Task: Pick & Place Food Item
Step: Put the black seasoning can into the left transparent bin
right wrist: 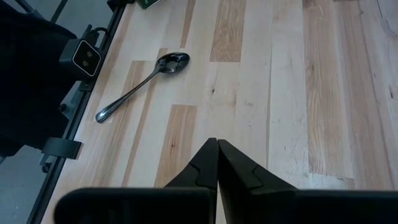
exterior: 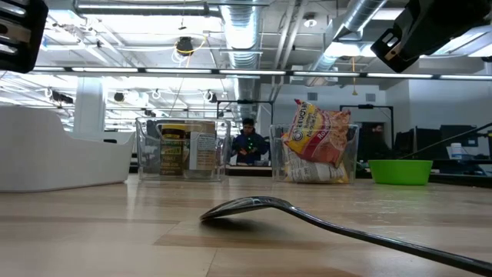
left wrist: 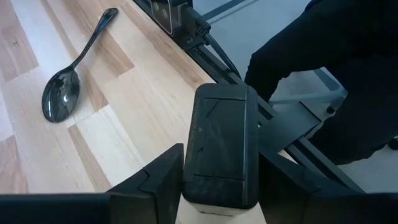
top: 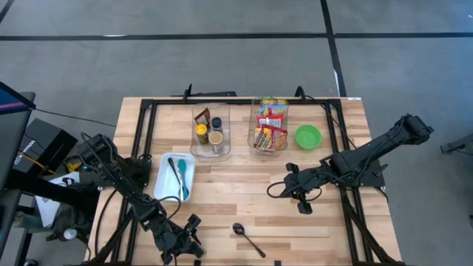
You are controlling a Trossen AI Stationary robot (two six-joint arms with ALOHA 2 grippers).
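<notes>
My left gripper point(top: 188, 244) is at the table's near left edge, with a dark rectangular box point(left wrist: 221, 149) between its fingers. My right gripper point(right wrist: 217, 149) hangs shut above the bare wood at the middle right point(top: 301, 201), holding nothing. A dark metal spoon point(top: 247, 238) lies on the table between them, bowl down point(exterior: 246, 206). Snack packets point(top: 270, 125) stand in a clear bin point(exterior: 319, 142) at the back. Jars point(top: 211, 131) stand in a second clear bin. My left gripper has the dark box's two long sides point(left wrist: 189, 168) between its two fingers, one finger point(left wrist: 163, 180) on each side. The fingers slant down from the table's left. The box stands upright between them. I cannot tell whether its lower end rests on the table.
A white tray point(top: 164, 185) with utensils lies at the left. A green bowl point(top: 308, 136) stands at the back right. A black frame rail point(left wrist: 217, 59) runs along the table's near edge beside my left gripper. Bare wood lies around the spoon.
</notes>
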